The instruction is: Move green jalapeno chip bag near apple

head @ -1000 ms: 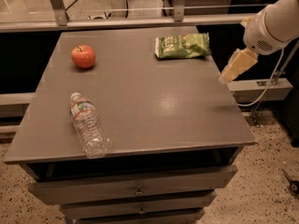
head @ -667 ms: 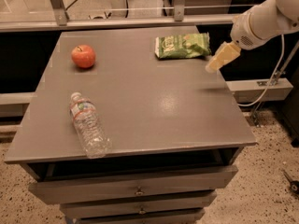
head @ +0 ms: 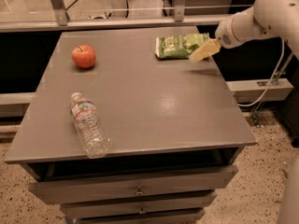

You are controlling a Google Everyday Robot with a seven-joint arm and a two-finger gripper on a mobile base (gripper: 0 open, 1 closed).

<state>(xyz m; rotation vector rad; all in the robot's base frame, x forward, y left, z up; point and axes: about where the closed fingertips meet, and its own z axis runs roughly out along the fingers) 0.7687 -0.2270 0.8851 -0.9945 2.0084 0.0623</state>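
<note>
The green jalapeno chip bag (head: 178,46) lies flat at the far right of the grey table top (head: 140,97). The red-orange apple (head: 84,56) sits at the far left, well apart from the bag. My gripper (head: 202,52) comes in from the right on a white arm and hovers at the bag's right end, its pale tip overlapping the bag's corner. I cannot tell whether it touches the bag.
A clear plastic water bottle (head: 88,126) lies on its side near the front left edge. Drawers (head: 135,190) sit under the table top. A rail and glass panel run behind the table. A cable hangs at the right.
My gripper has moved left and toward the far side, from beside the table's right edge to the bag's right end. The bag, apple and bottle have not moved.
</note>
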